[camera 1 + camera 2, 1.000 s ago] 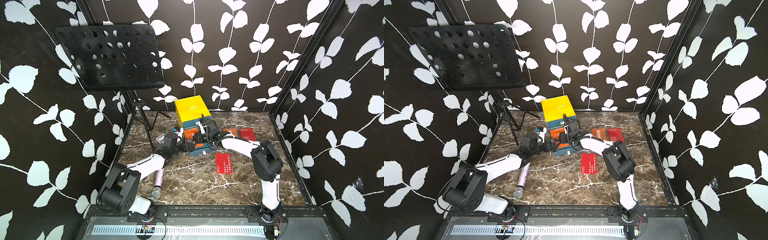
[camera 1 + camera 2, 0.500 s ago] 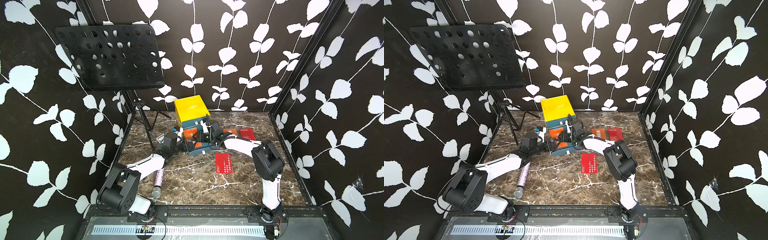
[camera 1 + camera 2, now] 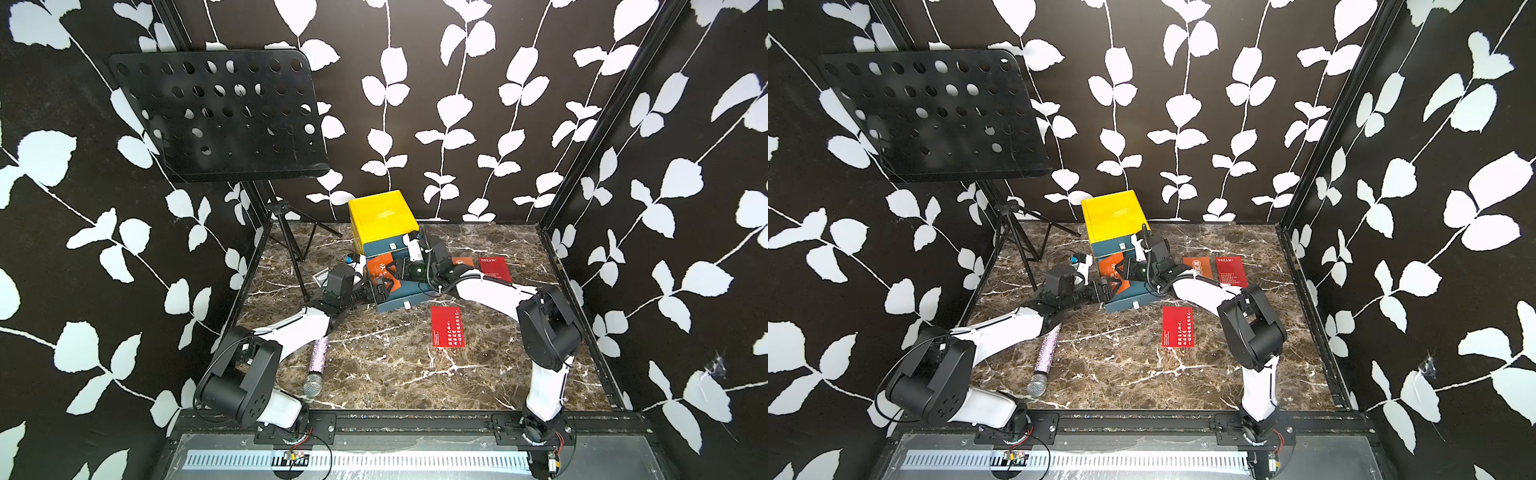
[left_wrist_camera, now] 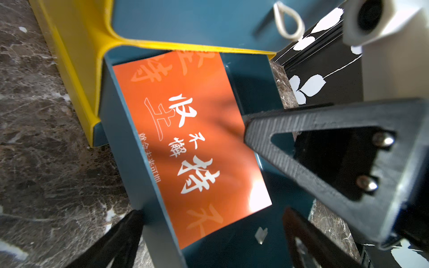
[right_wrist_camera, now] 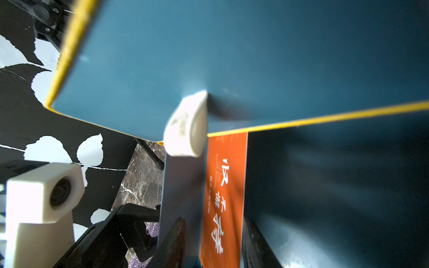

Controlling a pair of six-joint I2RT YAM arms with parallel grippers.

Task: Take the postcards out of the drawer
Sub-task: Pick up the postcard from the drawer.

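Both top views: 3 glossy rectangular postcards (image 3: 446, 326) (image 3: 1177, 326) lie flat on the marble-patterned tabletop (image 3: 374, 374), ringed by leaf-printed walls (image 3: 457, 62).

Left wrist view: an orange postcard (image 4: 192, 143) leans inside the open teal drawer (image 4: 135, 167). The left gripper (image 4: 212, 212) is spread wide astride the drawer's wall.

Right wrist view: the right gripper (image 5: 213, 221) flanks the card, but whether it grips it cannot be told.

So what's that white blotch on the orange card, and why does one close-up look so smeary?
Left wrist view: the blotch is glare, light bouncing off the glossy orange card near one corner. Right wrist view: the white knob and teal drawer front look soft, probably too close to the lens. Both top views: sharp throughout.
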